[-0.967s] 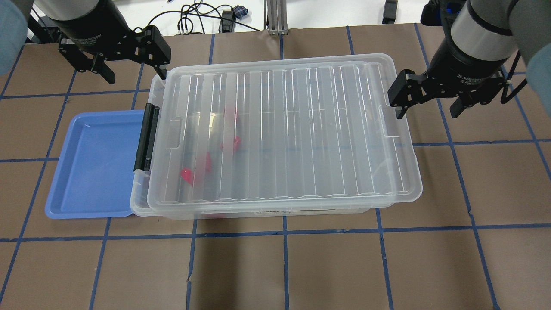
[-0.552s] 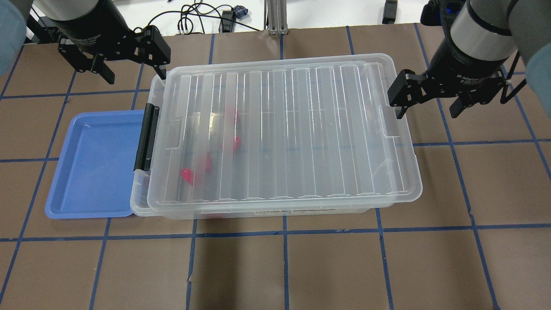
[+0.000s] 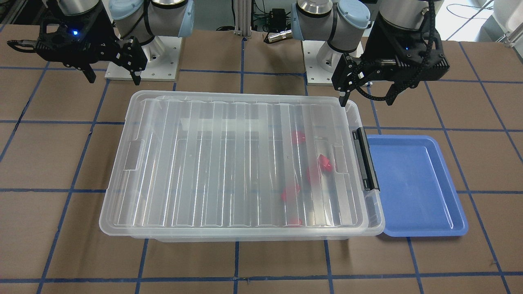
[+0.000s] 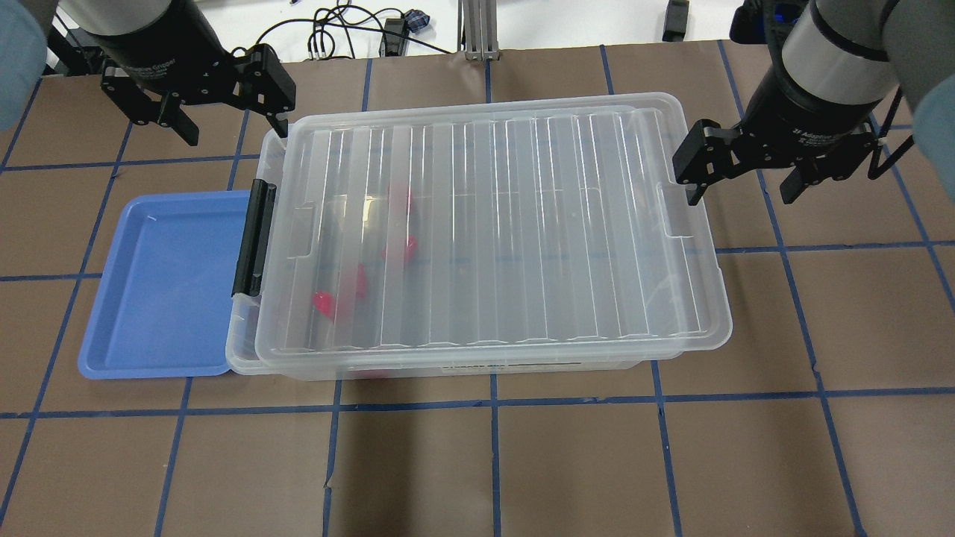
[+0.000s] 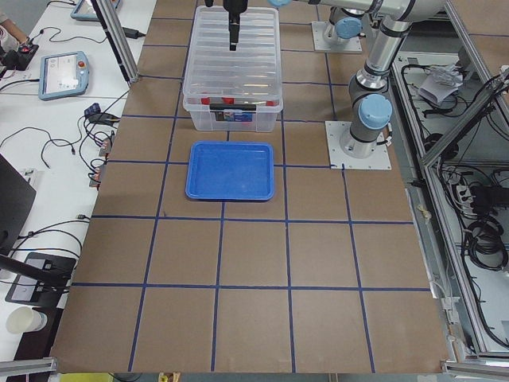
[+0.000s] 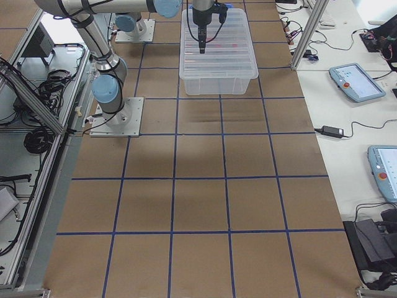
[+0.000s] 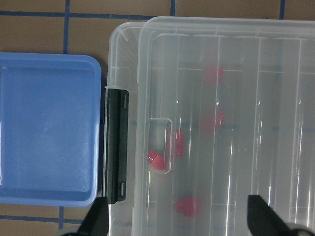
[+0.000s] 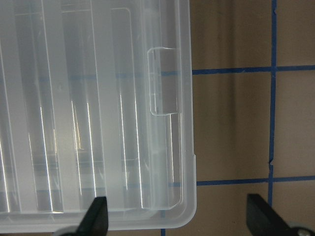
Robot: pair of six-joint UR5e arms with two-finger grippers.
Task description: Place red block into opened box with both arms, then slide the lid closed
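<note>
1. Overhead, the left pincer (image 4: 236, 133) hangs wide open and empty by the far latch corner of the box (image 4: 240, 359).
2. Right pincer (image 4: 742, 195) likewise gapes empty, just beside the lid (image 4: 522, 224).
3. Red block (image 4: 324, 303) lies inside the box, under the lid.

The cameras are registering one box (image 4: 240, 358), one lid (image 4: 522, 224), one black latch bar (image 4: 254, 239), one blue tray (image 4: 164, 283), five red blocks (image 7: 186, 206) showing through the lid, and two grippers: the left gripper (image 4: 235, 134) and the right gripper (image 4: 741, 198).
</note>
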